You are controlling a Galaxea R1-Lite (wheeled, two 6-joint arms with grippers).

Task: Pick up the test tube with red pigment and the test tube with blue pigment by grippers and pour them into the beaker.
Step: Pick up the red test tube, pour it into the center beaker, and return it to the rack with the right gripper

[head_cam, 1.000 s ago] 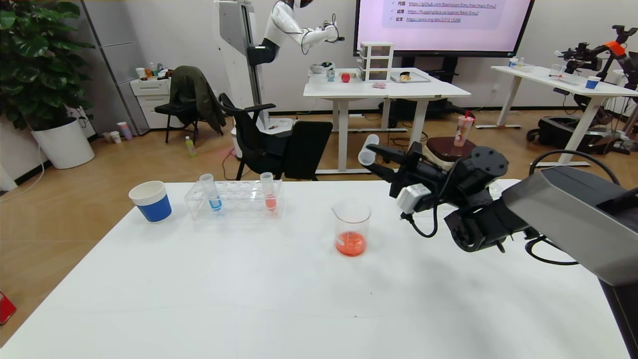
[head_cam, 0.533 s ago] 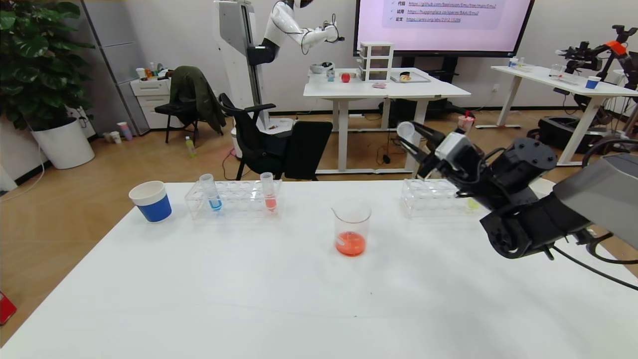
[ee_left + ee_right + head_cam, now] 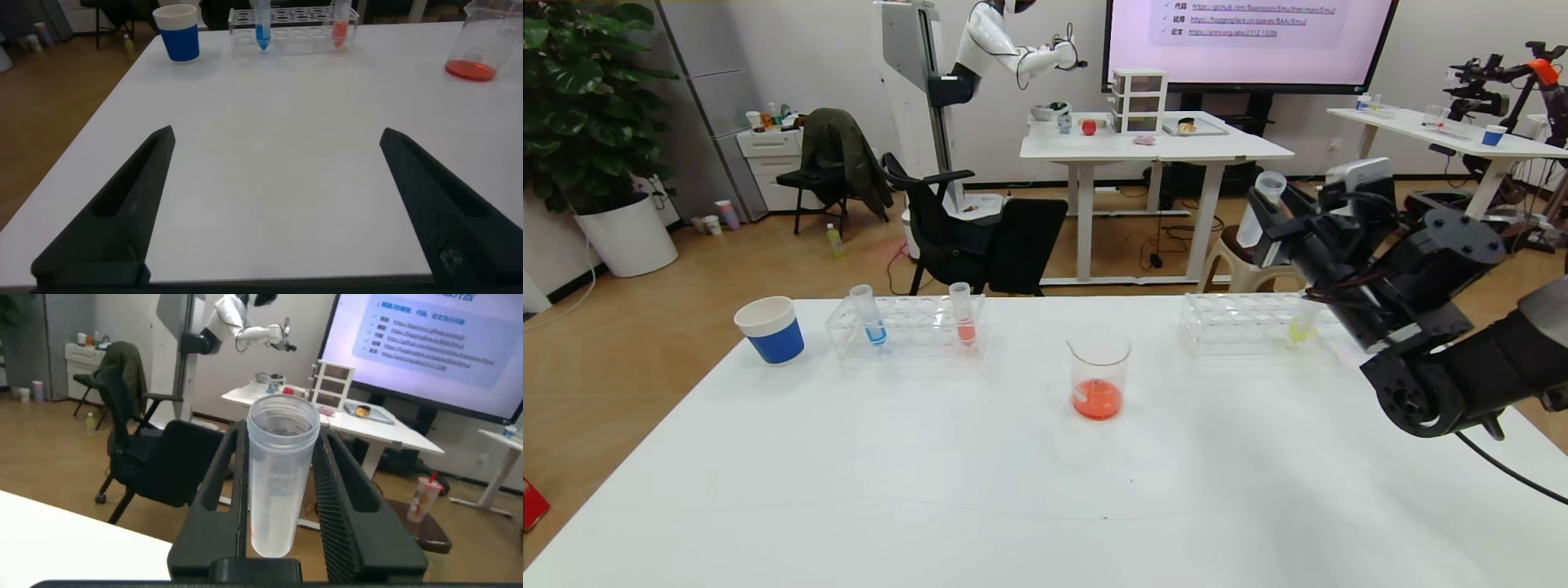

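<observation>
The beaker (image 3: 1099,359) stands mid-table with orange-red liquid in its bottom; it also shows in the left wrist view (image 3: 482,41). My right gripper (image 3: 1270,216) is shut on a clear tube (image 3: 1252,227) held nearly upright above the right rack (image 3: 1233,322). In the right wrist view this tube (image 3: 278,490) looks empty, with only a faint pink trace, between the gripper's (image 3: 282,434) two fingers. No tube with deep-red liquid is in view. The blue-pigment tube (image 3: 872,318) stands in the left rack (image 3: 907,327). My left gripper (image 3: 278,135) is open and empty, low over the table's near left.
A salmon-pink tube (image 3: 964,320) stands in the left rack to the right of the blue one. A yellow-liquid tube (image 3: 1298,327) stands in the right rack. A blue-and-white paper cup (image 3: 770,329) sits at the far left. Chairs and tables stand beyond the table's far edge.
My right gripper has swung right and up, away from above the beaker, to over the right rack. The held tube has turned from lying tilted to nearly upright.
</observation>
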